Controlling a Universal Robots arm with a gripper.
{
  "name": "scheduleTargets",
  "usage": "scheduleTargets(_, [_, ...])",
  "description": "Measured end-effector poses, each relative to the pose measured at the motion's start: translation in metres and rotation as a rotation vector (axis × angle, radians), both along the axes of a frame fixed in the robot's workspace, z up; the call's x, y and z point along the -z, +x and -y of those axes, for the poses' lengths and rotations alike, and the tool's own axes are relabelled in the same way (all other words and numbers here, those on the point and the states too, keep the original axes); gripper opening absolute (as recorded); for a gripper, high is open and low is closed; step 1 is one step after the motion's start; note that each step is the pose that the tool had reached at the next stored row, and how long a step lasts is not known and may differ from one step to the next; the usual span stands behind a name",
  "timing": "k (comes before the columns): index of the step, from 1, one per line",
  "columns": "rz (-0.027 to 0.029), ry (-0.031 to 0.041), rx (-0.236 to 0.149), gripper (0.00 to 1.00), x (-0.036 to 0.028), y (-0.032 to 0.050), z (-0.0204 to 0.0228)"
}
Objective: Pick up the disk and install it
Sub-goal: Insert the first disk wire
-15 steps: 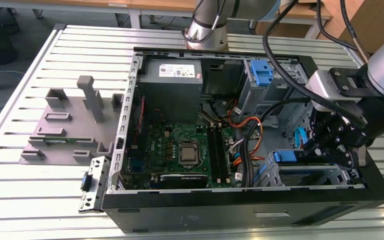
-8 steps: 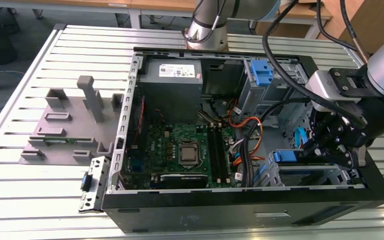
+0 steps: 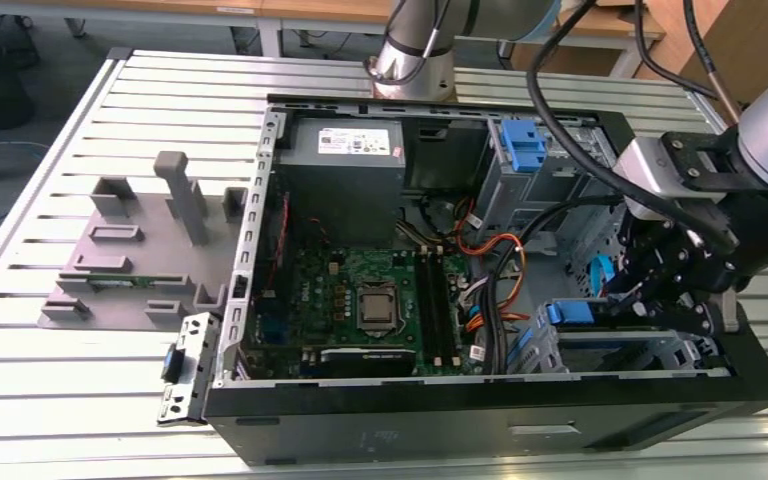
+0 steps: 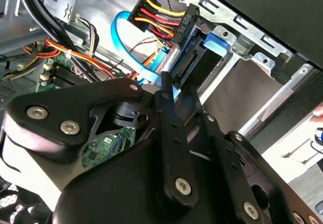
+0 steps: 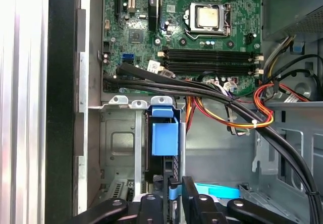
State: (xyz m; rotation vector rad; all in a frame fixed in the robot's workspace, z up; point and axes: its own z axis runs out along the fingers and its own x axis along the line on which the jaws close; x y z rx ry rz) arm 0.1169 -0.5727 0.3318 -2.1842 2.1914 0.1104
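Observation:
The disk (image 5: 164,135) stands on edge in the metal drive bay (image 5: 118,148) at the case's front corner, its blue carrier tab showing in the first wrist view. In the second wrist view the disk's connector edge (image 4: 192,60) lies just beyond my fingertips. My gripper (image 5: 173,196) is right over the bay, its fingers drawn close around a blue part of the carrier. In the exterior view the gripper (image 3: 651,300) hangs inside the case at the exterior view's right, beside the blue carrier (image 3: 574,313).
A black power plug with coloured wires (image 4: 161,17) and a blue flat cable (image 4: 126,24) hang close to the disk. Thick black cables (image 5: 212,95) cross above the bay. The grey power-supply box (image 3: 344,150), motherboard (image 3: 371,300) and a grey fixture (image 3: 131,250) lie to the exterior view's left.

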Motion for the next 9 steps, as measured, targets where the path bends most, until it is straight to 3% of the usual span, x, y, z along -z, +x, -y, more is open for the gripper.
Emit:
scheduleTargets(4, [0.0,0.0001,0.0,0.29,-0.0096,0.0,-0.0001])
scheduleTargets(8, [0.0,0.0004,0.0,0.29,-0.0118,0.0,-0.0001])
scheduleTargets(9, [0.0,0.0001,0.0,0.29,-0.0148,0.0,-0.0001])
